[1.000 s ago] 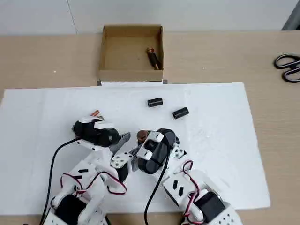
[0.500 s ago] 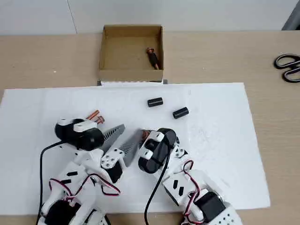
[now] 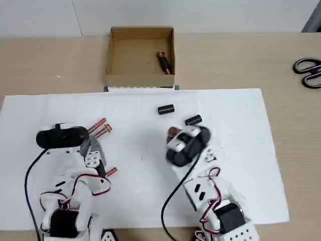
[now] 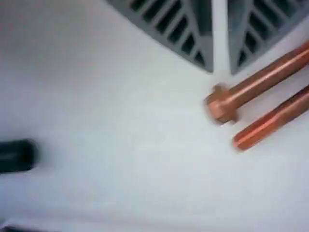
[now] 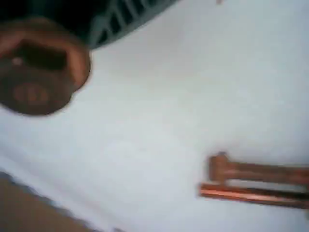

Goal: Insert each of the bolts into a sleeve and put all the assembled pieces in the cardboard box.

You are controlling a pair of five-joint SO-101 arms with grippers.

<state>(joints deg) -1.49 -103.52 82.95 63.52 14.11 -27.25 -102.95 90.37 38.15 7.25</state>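
While my right hand [image 3: 176, 136] pinches a copper-coloured metal bolt [image 5: 41, 67] by the small black cylindrical sleeve [image 3: 193, 120], my left hand [image 4: 221, 60] hangs barely spread beside two loose copper bolts [image 4: 260, 77] on the white surface [image 3: 241, 160], so a sloppy grab could roll them away imo.

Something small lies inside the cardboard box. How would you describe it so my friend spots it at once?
Look past the far edge of the white sheet to the open cardboard box. Near its right wall lies the assembled piece, a dark sleeve with a copper bolt head poking out. Unlike the loose sleeves and bolts on the sheet, it alone lies inside.
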